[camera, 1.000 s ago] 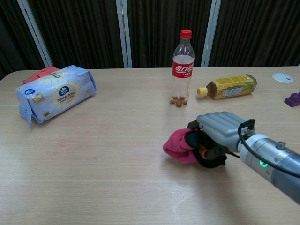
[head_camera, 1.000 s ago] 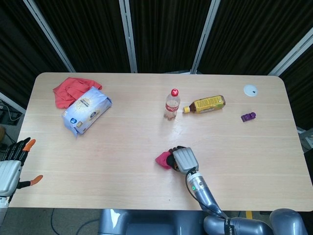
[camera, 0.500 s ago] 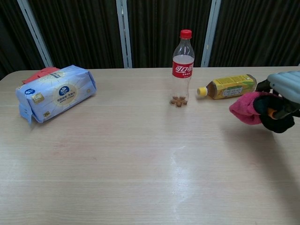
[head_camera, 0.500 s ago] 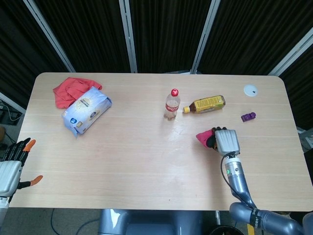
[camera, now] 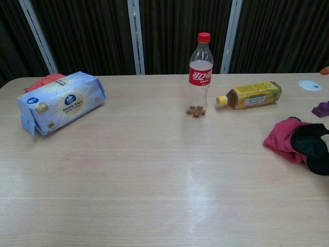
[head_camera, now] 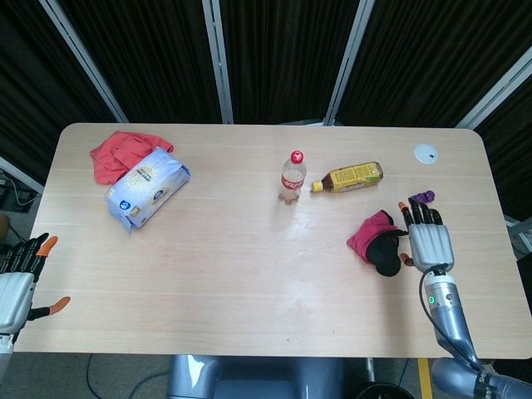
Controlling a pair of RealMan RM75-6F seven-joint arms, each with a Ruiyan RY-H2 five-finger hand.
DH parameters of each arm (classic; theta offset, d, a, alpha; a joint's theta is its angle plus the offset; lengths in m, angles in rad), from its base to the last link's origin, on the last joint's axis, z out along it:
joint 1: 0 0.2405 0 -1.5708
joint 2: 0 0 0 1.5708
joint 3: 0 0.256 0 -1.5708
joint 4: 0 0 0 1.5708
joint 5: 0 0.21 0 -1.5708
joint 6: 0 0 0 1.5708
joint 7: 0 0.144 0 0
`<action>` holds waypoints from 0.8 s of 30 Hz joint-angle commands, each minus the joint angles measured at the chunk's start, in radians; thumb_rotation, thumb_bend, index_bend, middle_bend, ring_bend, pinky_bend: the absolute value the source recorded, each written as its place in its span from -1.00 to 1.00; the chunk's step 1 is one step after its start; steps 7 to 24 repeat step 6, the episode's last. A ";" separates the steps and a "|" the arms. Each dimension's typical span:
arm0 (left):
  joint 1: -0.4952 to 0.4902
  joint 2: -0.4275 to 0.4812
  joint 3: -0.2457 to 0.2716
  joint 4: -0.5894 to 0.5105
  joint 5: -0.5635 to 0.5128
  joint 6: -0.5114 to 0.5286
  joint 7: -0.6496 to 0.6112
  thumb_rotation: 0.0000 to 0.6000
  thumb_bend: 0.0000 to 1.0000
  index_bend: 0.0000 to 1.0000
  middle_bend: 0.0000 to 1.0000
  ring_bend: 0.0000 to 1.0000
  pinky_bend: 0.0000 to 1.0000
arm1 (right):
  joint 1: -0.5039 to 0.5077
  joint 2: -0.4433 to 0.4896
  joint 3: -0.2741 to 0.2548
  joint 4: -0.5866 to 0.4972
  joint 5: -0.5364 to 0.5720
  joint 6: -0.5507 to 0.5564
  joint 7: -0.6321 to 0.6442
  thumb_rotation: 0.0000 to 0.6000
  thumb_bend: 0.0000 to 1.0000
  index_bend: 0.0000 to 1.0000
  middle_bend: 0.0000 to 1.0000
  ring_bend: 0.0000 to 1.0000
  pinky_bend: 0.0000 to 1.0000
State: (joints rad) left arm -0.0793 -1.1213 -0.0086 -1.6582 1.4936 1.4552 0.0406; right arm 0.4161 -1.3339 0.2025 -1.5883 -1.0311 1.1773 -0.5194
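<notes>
A pink and black cloth (head_camera: pixel 374 239) (camera: pixel 298 141) lies on the table at the right. My right hand (head_camera: pixel 426 238) is just right of it with its fingers spread and nothing in them; its thumb is close to the cloth's black part. In the chest view only an orange fingertip (camera: pixel 325 70) shows at the right edge. My left hand (head_camera: pixel 21 278) hangs off the table's left front corner, fingers apart and empty.
An upright cola bottle (head_camera: pixel 293 176) (camera: pixel 200 74) stands mid-table with a lying yellow tea bottle (head_camera: pixel 350 176) (camera: pixel 250 94) to its right. A tissue pack (head_camera: pixel 146 186) (camera: pixel 59 101) and red cloth (head_camera: pixel 116 153) lie far left. A purple piece (head_camera: pixel 422 197) and white disc (head_camera: pixel 426 153) sit far right.
My right hand carried the pink and black cloth from the table's middle to the right, set it down and let go, its fingers now spread. The left hand stayed put.
</notes>
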 commanded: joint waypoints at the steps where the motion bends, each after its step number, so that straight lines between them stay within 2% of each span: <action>1: 0.000 0.000 0.000 0.003 -0.001 -0.001 0.001 1.00 -1.00 -0.99 -1.00 -1.00 -1.00 | -0.073 0.075 -0.036 -0.081 -0.097 0.082 0.098 1.00 -0.78 -0.96 -1.00 -1.00 -0.89; 6: -0.002 0.002 0.003 0.009 0.008 -0.002 0.014 1.00 -1.00 -1.00 -1.00 -1.00 -1.00 | -0.191 0.158 -0.121 -0.130 -0.272 0.211 0.285 1.00 -0.81 -1.00 -1.00 -1.00 -1.00; 24: -0.002 0.002 0.003 0.009 0.008 -0.002 0.014 1.00 -1.00 -1.00 -1.00 -1.00 -1.00 | -0.191 0.158 -0.121 -0.130 -0.272 0.211 0.285 1.00 -0.81 -1.00 -1.00 -1.00 -1.00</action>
